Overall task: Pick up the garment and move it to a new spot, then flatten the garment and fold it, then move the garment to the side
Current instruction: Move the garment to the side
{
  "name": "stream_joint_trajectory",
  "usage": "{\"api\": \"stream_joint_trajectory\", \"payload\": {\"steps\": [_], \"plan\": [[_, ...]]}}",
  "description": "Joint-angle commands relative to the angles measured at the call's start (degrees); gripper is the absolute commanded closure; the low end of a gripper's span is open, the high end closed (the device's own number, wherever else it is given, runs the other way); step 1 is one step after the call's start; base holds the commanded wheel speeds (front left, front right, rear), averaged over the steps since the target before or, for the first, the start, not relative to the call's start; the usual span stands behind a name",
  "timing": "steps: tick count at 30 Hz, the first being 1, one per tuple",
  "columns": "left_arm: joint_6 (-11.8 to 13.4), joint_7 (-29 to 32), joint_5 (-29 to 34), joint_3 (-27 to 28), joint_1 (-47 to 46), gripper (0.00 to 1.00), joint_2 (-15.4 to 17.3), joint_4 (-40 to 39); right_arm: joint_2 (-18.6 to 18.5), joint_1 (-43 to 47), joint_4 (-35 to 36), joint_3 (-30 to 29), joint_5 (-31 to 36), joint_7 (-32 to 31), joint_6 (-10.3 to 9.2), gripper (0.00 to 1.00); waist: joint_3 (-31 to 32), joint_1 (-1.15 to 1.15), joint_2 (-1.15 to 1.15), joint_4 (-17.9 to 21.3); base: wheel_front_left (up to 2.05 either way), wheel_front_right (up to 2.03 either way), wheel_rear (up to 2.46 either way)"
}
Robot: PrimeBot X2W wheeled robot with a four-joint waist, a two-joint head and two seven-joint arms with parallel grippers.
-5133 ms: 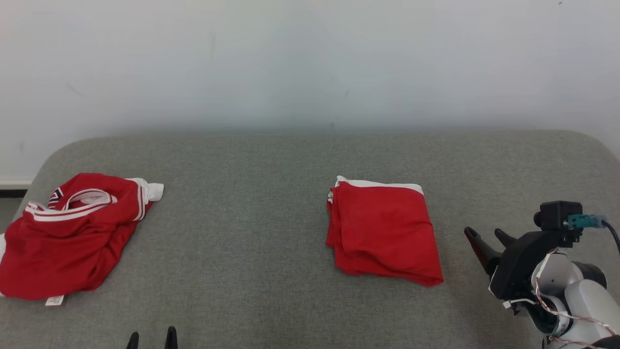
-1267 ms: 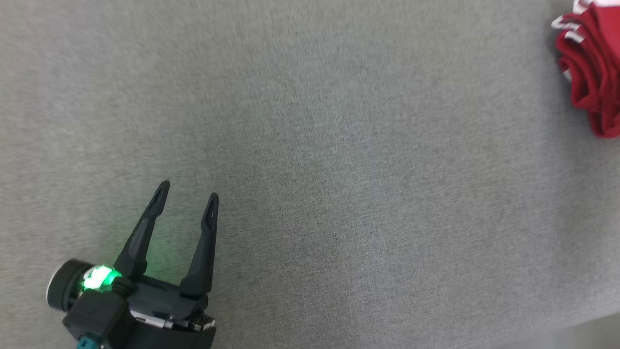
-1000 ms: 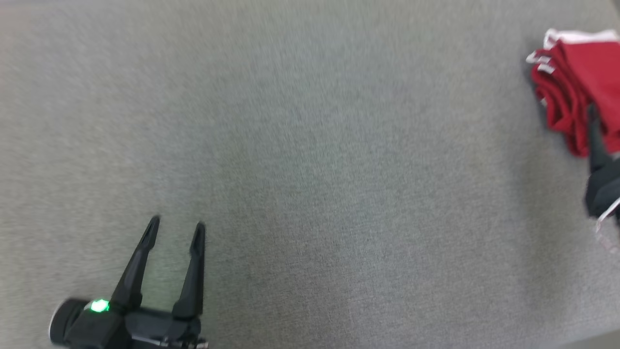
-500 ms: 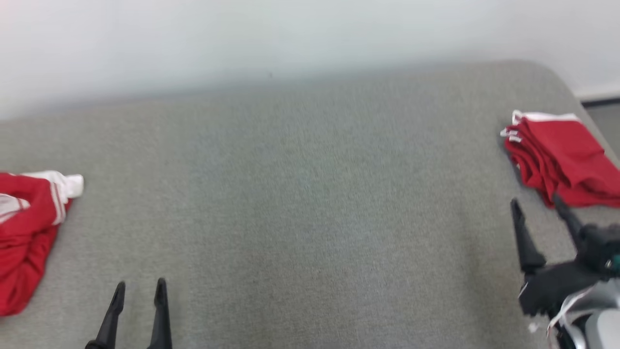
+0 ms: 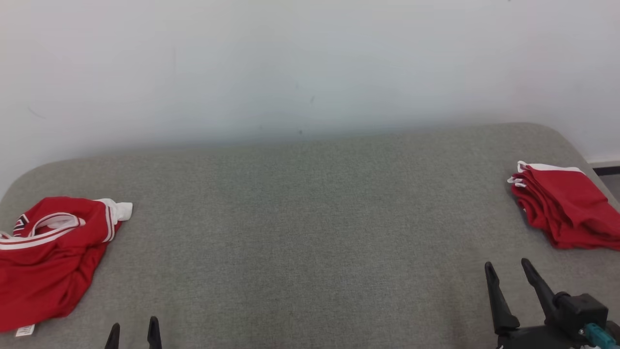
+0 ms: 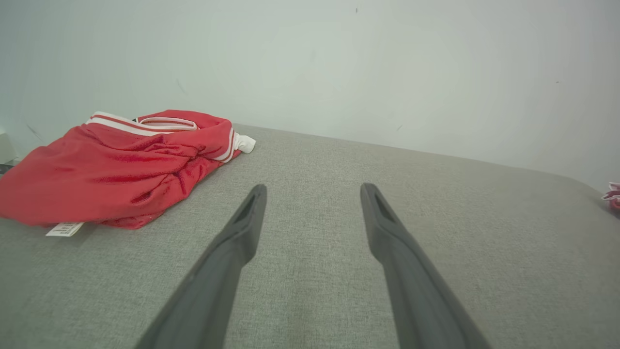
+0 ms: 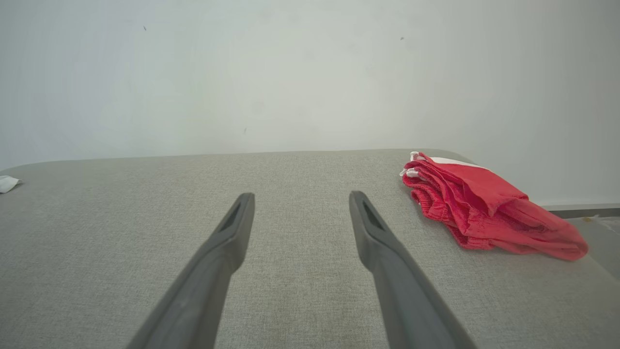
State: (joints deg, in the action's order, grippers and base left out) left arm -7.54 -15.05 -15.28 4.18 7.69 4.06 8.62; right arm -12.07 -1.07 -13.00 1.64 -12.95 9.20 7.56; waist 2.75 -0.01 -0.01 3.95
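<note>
A wide grey fabric-covered bed (image 5: 310, 218) stands against a plain white wall (image 5: 290, 63). A crumpled red garment (image 5: 53, 257) with white striped trim lies in a loose heap at the bed's left edge. It looks like a sports jersey, though it is too bunched to be sure. A white collar or cuff pokes out toward the middle of the bed, and a small white label (image 5: 24, 330) sticks out from the heap's near side.

At the bed's right edge, toward the far right corner, sits a second red garment (image 5: 564, 208), already folded into a neat stack. The middle of the bed between the two is bare.

The left hand (image 5: 133, 334) hovers at the near edge, just beside the crumpled heap but not touching it. Its two dark fingers are spread wide and hold nothing. The right hand (image 5: 507, 265) hovers near the bed's near right corner, short of the folded stack, also spread wide and empty.

The crumpled garment is likely light, soft and rather slick, so it will probably sag and slide rather than keep its shape. The striped neckline or hem, where the cloth is doubled and thicker, should give the firmest pinch. Lifting by two separate points should let it hang open for flattening.
</note>
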Motion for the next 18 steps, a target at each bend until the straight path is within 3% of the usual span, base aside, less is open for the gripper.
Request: {"api": "stream_joint_trajectory", "payload": {"steps": [1, 10, 18], "plan": [[0.1, -0.2, 0.0, 0.2, 0.8, 0.0, -0.1, 0.5, 0.5, 0.7, -0.5, 0.0, 0.8, 0.9, -0.16, 0.0, 1.1, 0.01, 0.01, -1.0, 0.0, 0.0, 0.0], [0.1, -0.2, -0.8, 0.6, 1.6, 0.0, -0.3, 2.5, 3.4, 1.9, -4.2, -0.7, 1.8, 3.2, -0.16, 0.0, 2.0, 0.01, 0.01, -1.7, 0.0, 0.0, 0.0], [0.1, -0.2, -0.7, 0.6, 1.0, 0.0, -0.3, 2.6, 3.4, 0.6, -5.6, -0.1, 2.0, 3.7, -0.16, 0.0, 1.9, 0.01, 0.01, -1.2, 0.0, 0.0, 0.0]]}}
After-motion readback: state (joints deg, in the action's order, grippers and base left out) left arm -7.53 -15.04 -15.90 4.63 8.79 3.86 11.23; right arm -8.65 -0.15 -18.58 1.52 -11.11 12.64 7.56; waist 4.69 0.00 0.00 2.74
